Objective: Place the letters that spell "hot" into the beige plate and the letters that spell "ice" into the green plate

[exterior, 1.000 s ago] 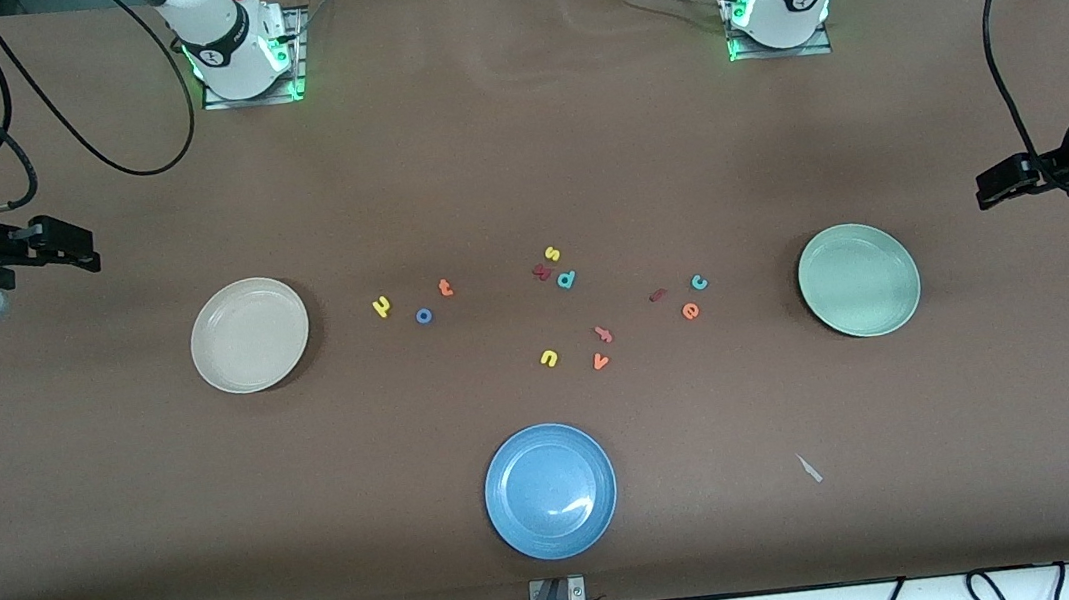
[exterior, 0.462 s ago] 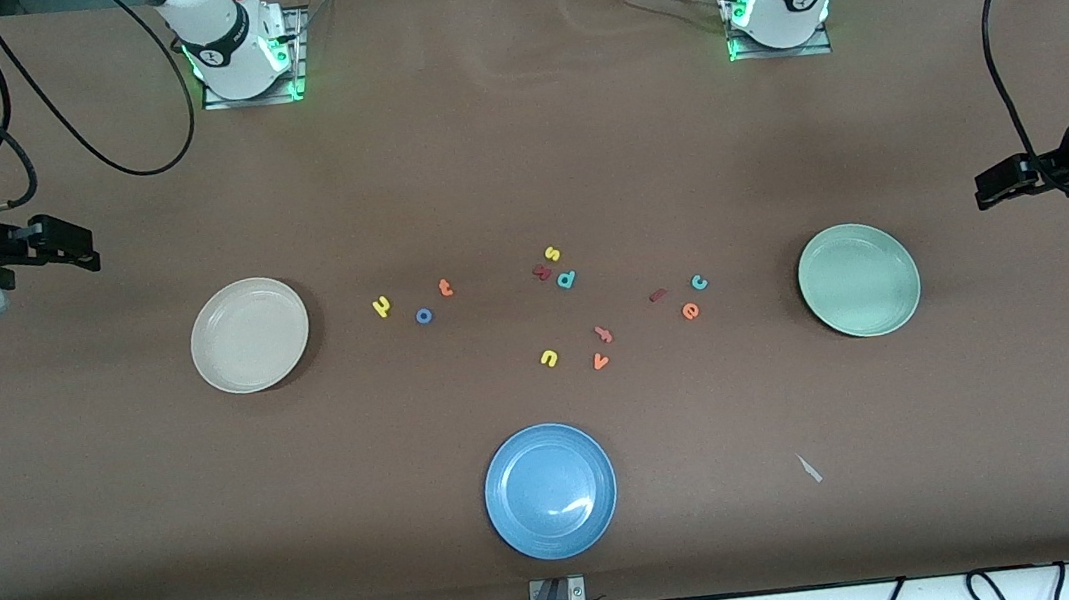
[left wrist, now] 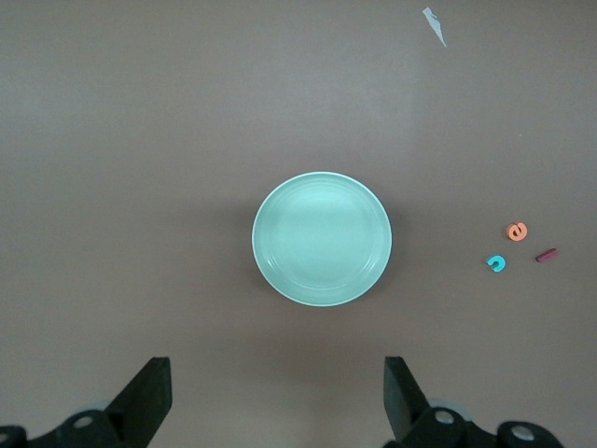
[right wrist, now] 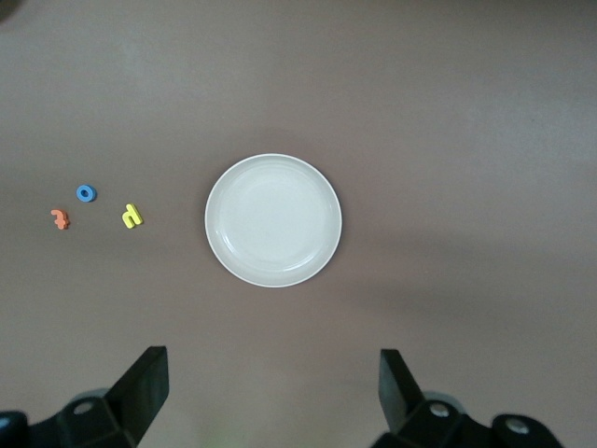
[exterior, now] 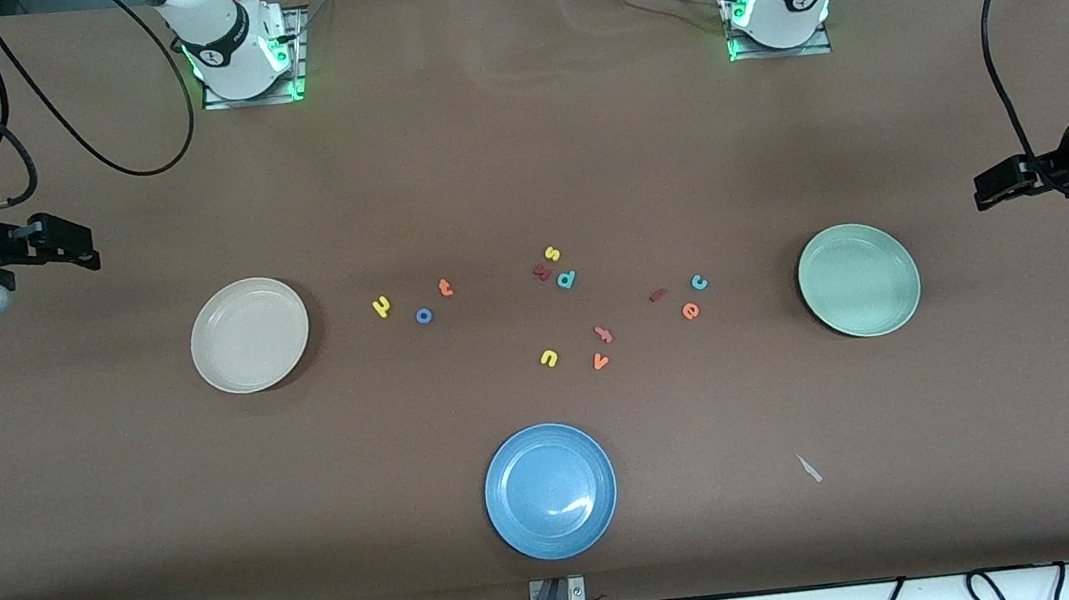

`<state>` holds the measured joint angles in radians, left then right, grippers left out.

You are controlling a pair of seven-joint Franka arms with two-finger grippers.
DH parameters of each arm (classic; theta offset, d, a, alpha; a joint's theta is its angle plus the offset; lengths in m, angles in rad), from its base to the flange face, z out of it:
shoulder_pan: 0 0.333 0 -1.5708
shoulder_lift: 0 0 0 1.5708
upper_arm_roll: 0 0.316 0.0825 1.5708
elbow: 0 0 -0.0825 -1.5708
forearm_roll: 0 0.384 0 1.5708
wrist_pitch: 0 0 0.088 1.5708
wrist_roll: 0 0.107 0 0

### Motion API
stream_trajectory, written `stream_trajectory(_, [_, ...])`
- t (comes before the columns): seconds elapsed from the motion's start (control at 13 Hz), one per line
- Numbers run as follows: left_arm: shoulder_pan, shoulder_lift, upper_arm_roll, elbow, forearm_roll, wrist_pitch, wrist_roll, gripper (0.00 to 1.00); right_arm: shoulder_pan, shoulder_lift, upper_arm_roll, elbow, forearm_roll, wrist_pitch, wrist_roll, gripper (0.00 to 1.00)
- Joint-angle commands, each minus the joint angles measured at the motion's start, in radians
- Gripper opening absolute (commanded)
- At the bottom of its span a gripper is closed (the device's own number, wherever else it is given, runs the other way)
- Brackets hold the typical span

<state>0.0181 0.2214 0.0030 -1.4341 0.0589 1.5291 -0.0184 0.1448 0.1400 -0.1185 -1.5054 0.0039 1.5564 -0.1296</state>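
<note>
From my station the table (exterior: 499,163) shows a matt brown covering, cloth- or paper-like, with slight wrinkles near the arm bases. I see a soft sheen on the beige plate (exterior: 250,334) and the green plate (exterior: 858,279), while the blue plate (exterior: 550,490) looks glossier, with a bright glint on it. The small letters, like the yellow h (exterior: 381,306) and teal c (exterior: 699,282), look dull and foam-like.

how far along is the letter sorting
Nothing is sorted yet: the beige plate and green plate are empty. Nothing is in hand: the left gripper and right gripper are open. All the letters, h to e, remain on the table.
</note>
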Motion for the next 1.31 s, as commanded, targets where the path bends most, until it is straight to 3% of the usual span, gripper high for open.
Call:
stream_trajectory(0.0, [-0.007, -0.004, 0.011, -0.002, -0.03, 0.0, 0.009, 1.0, -0.002, 0.003, 0.003, 0.005, -0.01, -0.012, -0.018, 1.0])
stream_trajectory(1.23, [-0.009, 0.001, -0.012, 0.001, -0.03, 0.002, -0.02, 1.0, -0.004, 0.003, -0.001, 0.004, 0.002, -0.021, -0.022, 1.0])
